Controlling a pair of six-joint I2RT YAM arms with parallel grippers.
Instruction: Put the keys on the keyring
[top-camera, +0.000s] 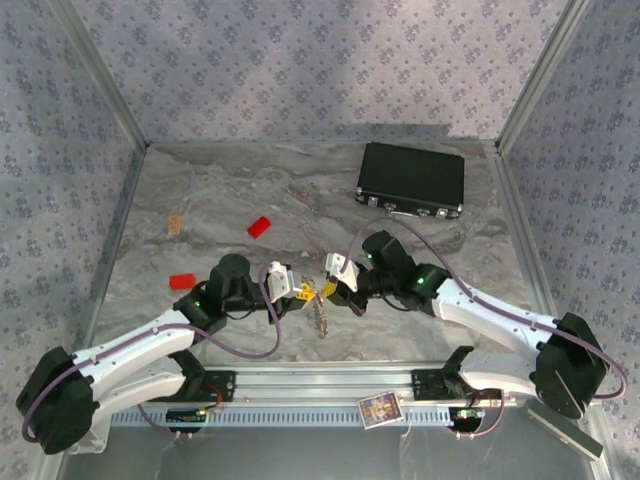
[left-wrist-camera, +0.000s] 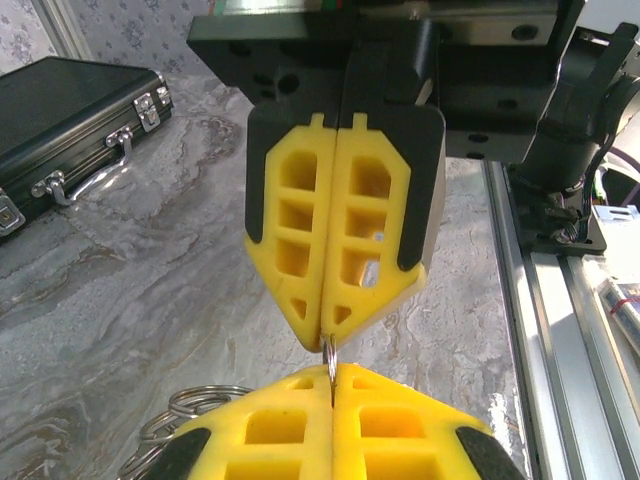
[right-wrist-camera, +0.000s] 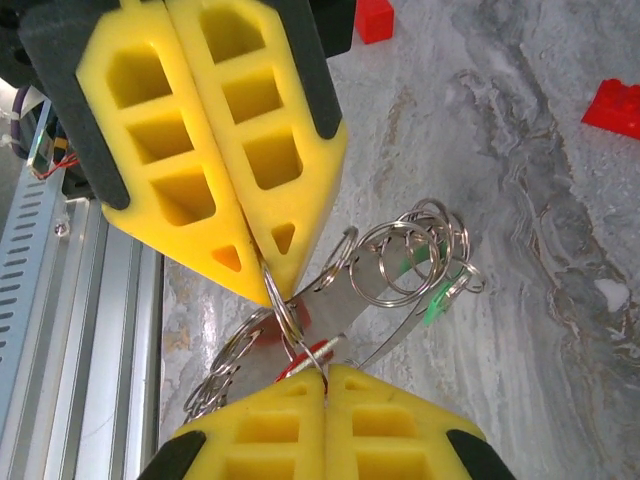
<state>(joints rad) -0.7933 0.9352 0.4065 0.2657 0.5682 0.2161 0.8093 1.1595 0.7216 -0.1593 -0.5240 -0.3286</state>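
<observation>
Nearest, the right gripper (right-wrist-camera: 325, 372) has its fingers pressed together, pinching the thin keyring (right-wrist-camera: 283, 312). Just beyond, tip to tip, the left gripper (right-wrist-camera: 268, 285) clamps the same loop. The keys (right-wrist-camera: 432, 308) dangle beside both tips. Risk: opposing pulls could twist the ring or let it slip free.

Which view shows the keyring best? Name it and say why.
Right wrist: the keyring is close and sharp, its loops seen face-on. Left wrist gives a thin edge-on sliver of it plus a few loops low down; top external gives a tiny silvery speck.
</observation>
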